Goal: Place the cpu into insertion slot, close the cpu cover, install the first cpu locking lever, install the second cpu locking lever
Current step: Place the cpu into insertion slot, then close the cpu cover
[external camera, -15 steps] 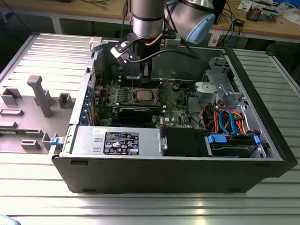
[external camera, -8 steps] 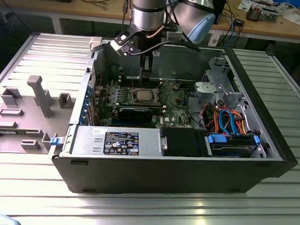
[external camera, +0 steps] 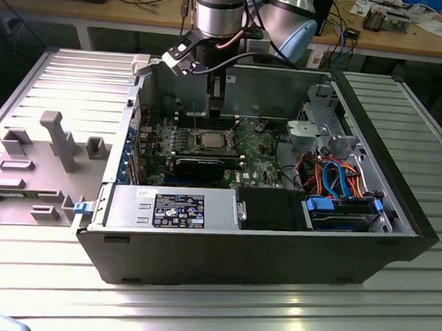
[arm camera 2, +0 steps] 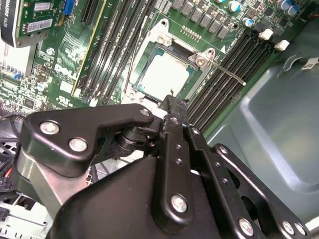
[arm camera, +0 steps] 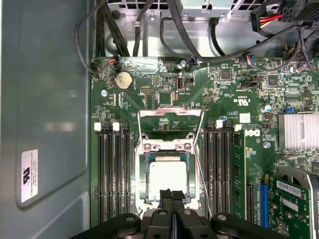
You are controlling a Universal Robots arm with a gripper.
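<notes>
Upper centre of the exterior view, inside the open case [external camera: 276, 241]: gripper [external camera: 215, 110] hangs tip-down right above the insertion slot [arm camera: 141, 174] on the green board [arm camera: 229, 104]. Claw is closed, fingertips [arm camera: 167, 195] together with barely a sliver between them, gripping nothing. cpu [arm camera: 168, 178] is seated in the slot, lying flat, silver top up. It's square, so no real long axis; its edges line up with the slot rim and the memory slots [arm camera: 113, 174] on either side. In the first wrist view the claw tip sits over the cpu edge opposite the cover; can't tell if it's touching. cpu cover [arm camera: 170, 113] is swung open, raised off the slot's other edge, board visible through its window, wide side running across the memory slots. One thin lever rod [arm camera: 202, 172] lies beside the slot, nearly parallel to them.
</notes>
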